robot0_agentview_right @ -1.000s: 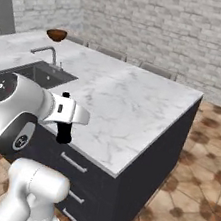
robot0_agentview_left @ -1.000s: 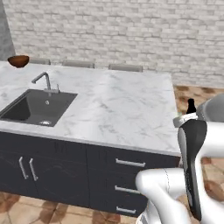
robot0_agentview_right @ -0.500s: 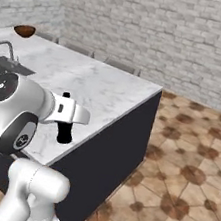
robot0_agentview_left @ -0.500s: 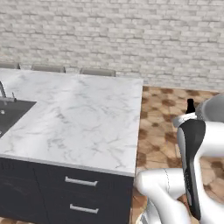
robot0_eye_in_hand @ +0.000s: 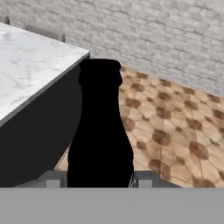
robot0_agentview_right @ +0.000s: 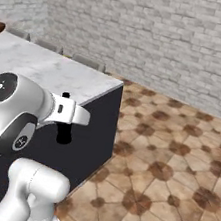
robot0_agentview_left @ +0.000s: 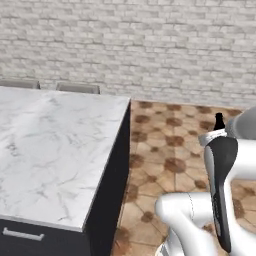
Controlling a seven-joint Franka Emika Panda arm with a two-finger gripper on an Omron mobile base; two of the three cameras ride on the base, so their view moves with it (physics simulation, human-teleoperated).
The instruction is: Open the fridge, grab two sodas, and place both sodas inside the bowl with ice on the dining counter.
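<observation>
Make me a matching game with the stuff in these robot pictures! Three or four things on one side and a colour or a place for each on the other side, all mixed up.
Things:
1. soda
2. dining counter
3. floor
4. wall

Clues:
A. grey-white bricks
B. near-black, held between the gripper fingers
C. brown tiles
D. white marble look with grey veins

Pairs: 1-B, 2-D, 3-C, 4-A
</observation>
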